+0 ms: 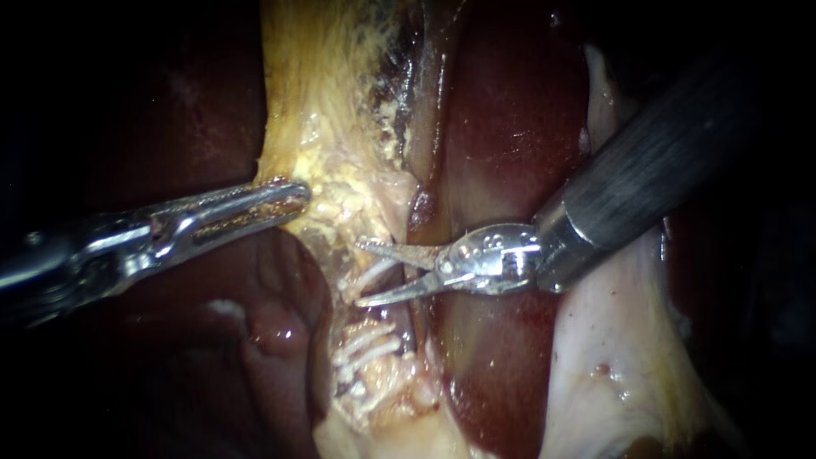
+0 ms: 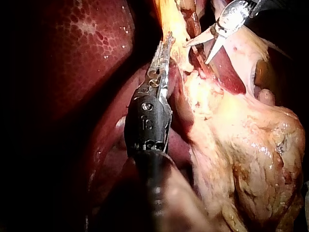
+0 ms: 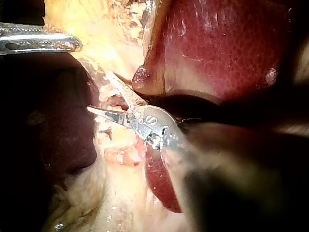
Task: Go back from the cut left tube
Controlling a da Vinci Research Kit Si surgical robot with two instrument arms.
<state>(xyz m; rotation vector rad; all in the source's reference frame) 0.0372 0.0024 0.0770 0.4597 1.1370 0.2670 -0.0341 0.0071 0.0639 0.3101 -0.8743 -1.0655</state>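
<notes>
My right instrument comes in from the upper right, its two thin blades open in a V. A pale tube with white clips on it lies between the blades; I cannot tell whether it is parted. More white clips sit lower on the same strand. My left instrument comes in from the left, jaws shut on the yellow fatty edge of the gallbladder, holding it taut. The left wrist view shows those jaws on yellow tissue, the open blades beside them. In the right wrist view the blades gape at the pale strand.
Dark red liver lies behind and to the right of the blades, with another lobe under my left instrument. Pale membrane spreads below the right shaft. Dark red liver and shadow fill the space beside my left instrument's shaft.
</notes>
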